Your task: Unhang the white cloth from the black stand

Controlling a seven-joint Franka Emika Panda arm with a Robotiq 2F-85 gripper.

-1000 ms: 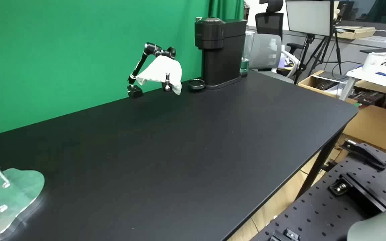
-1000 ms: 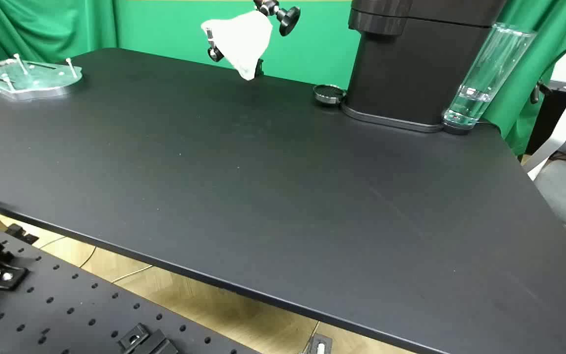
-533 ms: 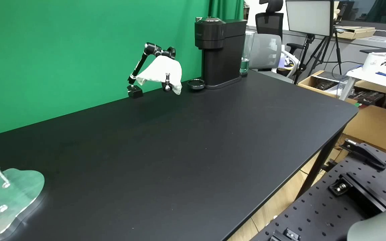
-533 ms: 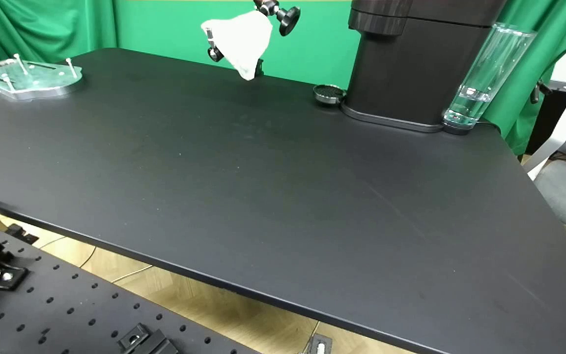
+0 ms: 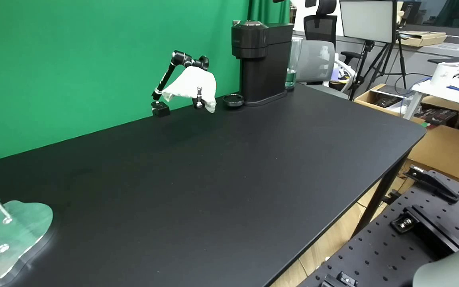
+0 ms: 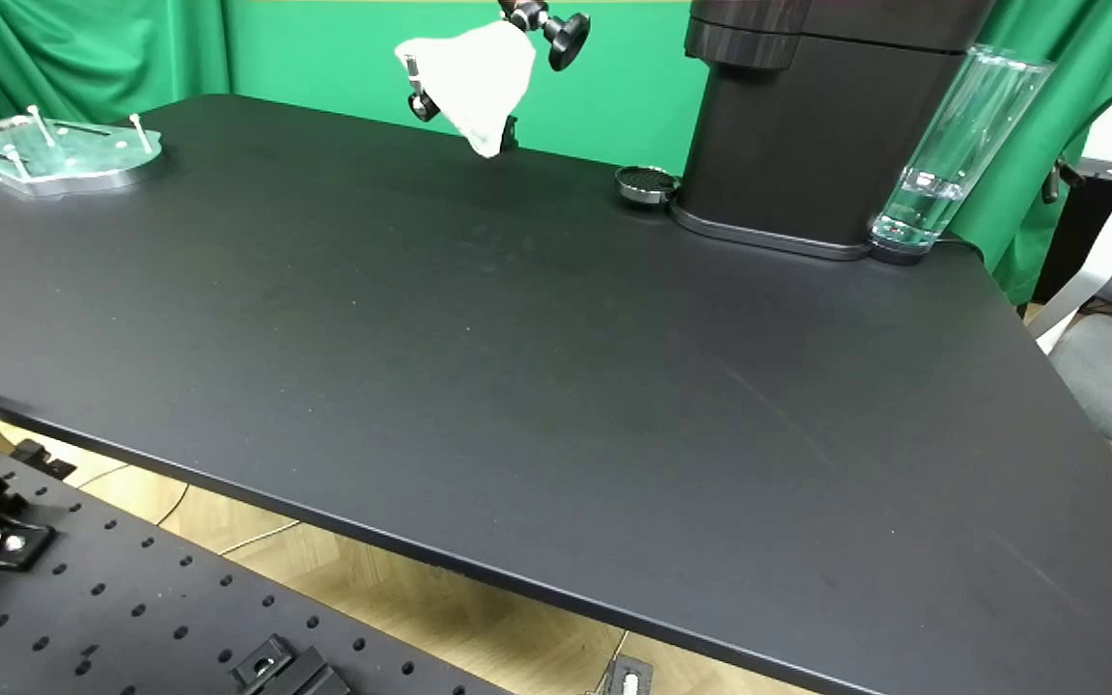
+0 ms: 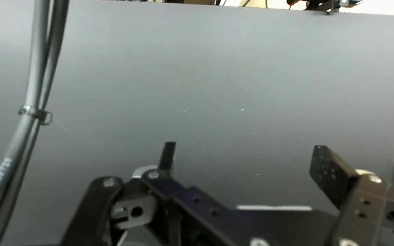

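The white cloth (image 5: 197, 81) hangs draped over the arm of the black stand (image 5: 167, 75) at the table's back edge. In an exterior view the cloth (image 6: 484, 77) also hides part of the stand (image 6: 568, 41), whose top is cut off. A short metal-tipped rod of the stand sticks out in front of the cloth. My gripper (image 7: 246, 147) is open with wide-apart fingers (image 7: 333, 174) and nothing between them. The wrist view shows tabletop beyond it, with neither cloth nor stand recognisable. A small dark tip at the top edge of an exterior view may be my gripper.
A black coffee machine (image 5: 263, 59) with a clear water tank (image 5: 293, 63) stands right of the cloth. A small round black dish (image 5: 233, 100) lies at its foot. A clear plate with pegs (image 5: 18, 227) lies at the table's far end. Cables (image 7: 36, 102) cross the wrist view.
A small dark tip has come into sight at the top edge of an exterior view, above the coffee machine. The cloth and the stand have not moved.
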